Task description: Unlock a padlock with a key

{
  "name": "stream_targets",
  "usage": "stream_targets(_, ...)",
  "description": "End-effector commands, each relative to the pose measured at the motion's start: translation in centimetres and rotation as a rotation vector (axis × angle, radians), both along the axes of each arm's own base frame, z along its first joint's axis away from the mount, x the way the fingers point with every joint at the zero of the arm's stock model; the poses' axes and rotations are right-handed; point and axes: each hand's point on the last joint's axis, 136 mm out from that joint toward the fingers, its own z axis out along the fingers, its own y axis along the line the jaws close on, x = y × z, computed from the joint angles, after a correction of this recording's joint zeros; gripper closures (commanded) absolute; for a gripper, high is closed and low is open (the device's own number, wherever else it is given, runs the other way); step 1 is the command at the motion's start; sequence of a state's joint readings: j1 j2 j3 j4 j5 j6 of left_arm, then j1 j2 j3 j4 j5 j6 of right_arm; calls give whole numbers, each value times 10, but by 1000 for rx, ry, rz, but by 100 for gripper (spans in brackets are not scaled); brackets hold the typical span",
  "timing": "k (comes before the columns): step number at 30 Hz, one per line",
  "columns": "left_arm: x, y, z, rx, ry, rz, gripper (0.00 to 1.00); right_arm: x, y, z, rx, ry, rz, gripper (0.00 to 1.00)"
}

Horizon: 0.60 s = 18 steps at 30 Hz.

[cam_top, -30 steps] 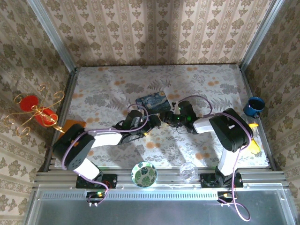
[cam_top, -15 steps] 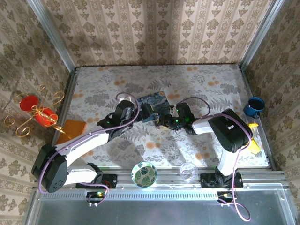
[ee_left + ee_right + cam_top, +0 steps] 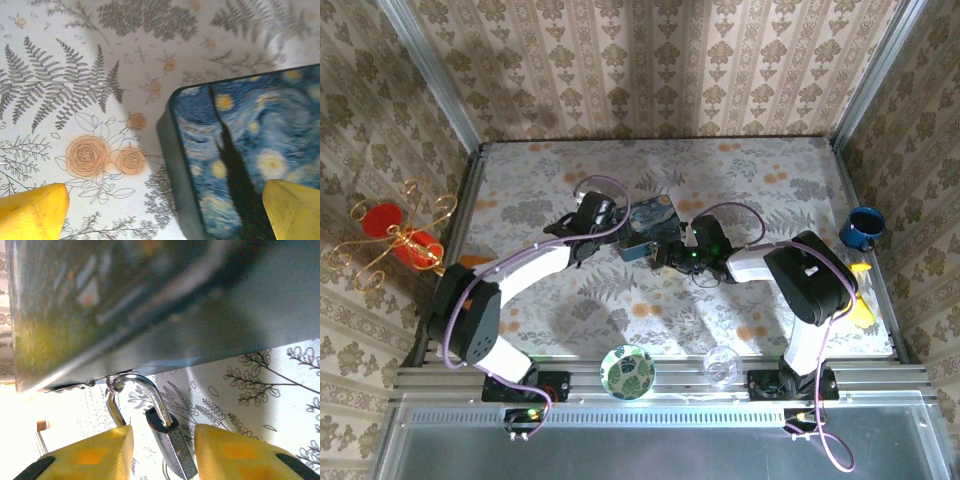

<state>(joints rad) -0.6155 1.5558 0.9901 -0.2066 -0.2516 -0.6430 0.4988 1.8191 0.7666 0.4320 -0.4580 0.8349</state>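
Padlock [image 3: 170, 447] job, set in a booth with beige damask wallpaper [image 3: 650, 70] on three sides. The table [image 3: 770, 180] has a cloth printed with grey ferns and orange roses. The blue starry-night tin [image 3: 655, 215] sits mid-table, with a blue mug [image 3: 863, 228] at the right edge and a leaf-pattern bowl [image 3: 627, 370] near the front rail. The left gripper [image 3: 162, 210] hovers over the tin's corner, fingers spread wide and nothing in them. The padlock hangs by its shackle from the tin's latch, body between the right gripper [image 3: 162, 432] fingers. Those are only narrowly apart, with a sliver of gap on one side, so it's not clamped
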Motion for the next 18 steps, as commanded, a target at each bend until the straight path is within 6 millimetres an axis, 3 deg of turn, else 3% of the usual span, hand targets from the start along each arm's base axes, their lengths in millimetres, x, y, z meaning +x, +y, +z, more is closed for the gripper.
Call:
stream_targets(1,7,5,-4,79,28,-21,0,-1,1,-12,-37,17,12,63)
stream_targets(18,4,16,-35,120,131,15,0,-1,9,-19,-18,10,57,64)
